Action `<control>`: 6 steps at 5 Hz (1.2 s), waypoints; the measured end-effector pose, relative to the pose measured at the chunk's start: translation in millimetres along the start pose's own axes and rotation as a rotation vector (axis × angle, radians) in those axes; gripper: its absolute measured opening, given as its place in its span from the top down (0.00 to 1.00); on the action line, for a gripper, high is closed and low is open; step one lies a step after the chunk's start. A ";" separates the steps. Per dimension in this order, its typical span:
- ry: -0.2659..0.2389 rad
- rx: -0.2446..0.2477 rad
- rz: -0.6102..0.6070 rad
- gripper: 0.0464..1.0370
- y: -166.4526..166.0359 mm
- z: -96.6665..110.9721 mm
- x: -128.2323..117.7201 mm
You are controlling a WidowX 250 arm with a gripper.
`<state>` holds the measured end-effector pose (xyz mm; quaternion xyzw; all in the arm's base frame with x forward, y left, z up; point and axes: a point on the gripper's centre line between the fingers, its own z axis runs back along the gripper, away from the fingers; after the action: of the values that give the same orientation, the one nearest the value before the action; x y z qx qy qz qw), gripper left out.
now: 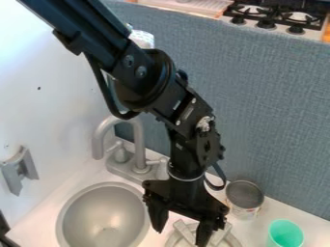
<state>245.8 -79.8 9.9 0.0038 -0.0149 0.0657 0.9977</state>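
We find the arm (pixel 103 26) finished in black throughout, its upper section long and straight-edged. We note a rounded joint housing (pixel 158 77), round screw heads (pixel 141 72), and small bright fasteners farther down. We record a slack black cable (pixel 103 89), a second dark loop (pixel 222 176) lower down, a pale silvery patch (pixel 205 124), and a thin grey band (pixel 185 179) above the black two-fingered gripper (pixel 180 235).

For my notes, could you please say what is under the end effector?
A round object with bars across it lies under the end effector, which covers part of it.
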 end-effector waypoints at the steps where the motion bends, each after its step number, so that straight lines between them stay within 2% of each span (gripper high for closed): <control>1: 0.016 0.006 -0.005 0.04 0.6 -5.4 -2.7; 2: -0.075 -0.063 -0.046 0.04 -13.6 1.1 17.5; 3: -0.161 -0.087 -0.051 0.04 -24.8 6.4 44.6; 4: -0.194 -0.108 -0.081 0.04 -38.0 -8.4 68.3; 5: -0.188 -0.124 -0.121 0.04 -50.6 -16.1 86.1; 6: -0.165 -0.116 -0.150 0.04 -59.1 -25.2 95.7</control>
<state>349.1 -125.6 -12.7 -0.0474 -0.1006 -0.0107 0.9937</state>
